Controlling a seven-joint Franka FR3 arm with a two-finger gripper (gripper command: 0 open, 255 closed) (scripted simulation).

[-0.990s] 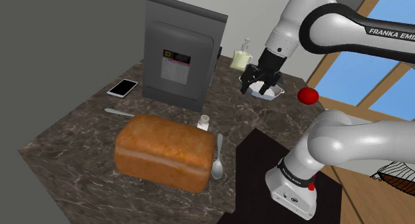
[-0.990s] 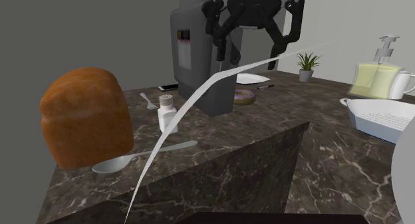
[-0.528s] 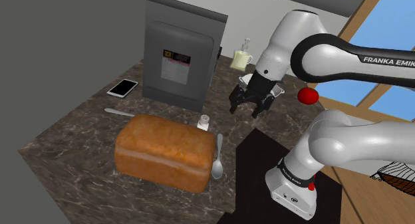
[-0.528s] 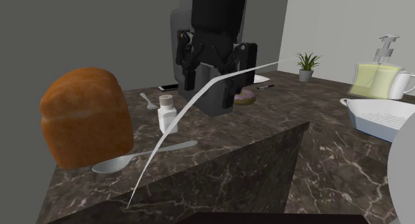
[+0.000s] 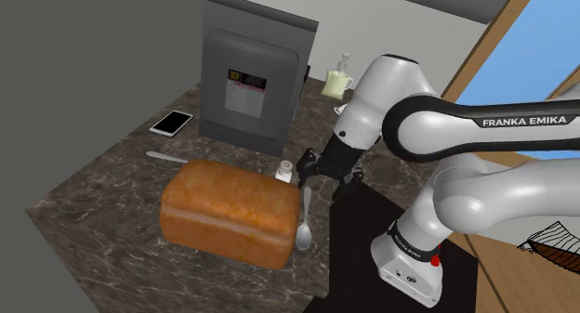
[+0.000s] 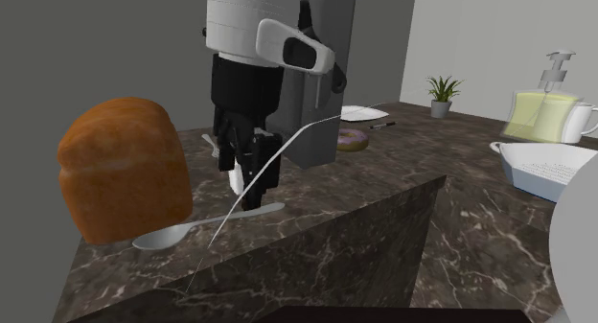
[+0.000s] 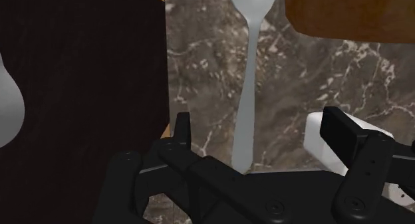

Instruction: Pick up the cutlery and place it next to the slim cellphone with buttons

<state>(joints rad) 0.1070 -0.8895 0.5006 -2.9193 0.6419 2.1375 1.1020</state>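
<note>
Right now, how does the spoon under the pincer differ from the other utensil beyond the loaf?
The spoon lies beside the loaf on the stand's side, below the pincer; the other utensil lies at the loaf's far side, near the phone. In the shoulder view the spoon runs up-down, the other utensil across. Both are pale grey, flat on the counter.

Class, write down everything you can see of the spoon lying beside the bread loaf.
The spoon is plain pale grey with a slight sheen, in one piece: an oval bowl and a long slim handle. It lies flat on the dark marbled counter, close beside the loaf and near the counter's edge, its bowl toward the shoulder view's bottom. The open gripper hovers over the handle end, one finger on either side, not touching it.
</note>
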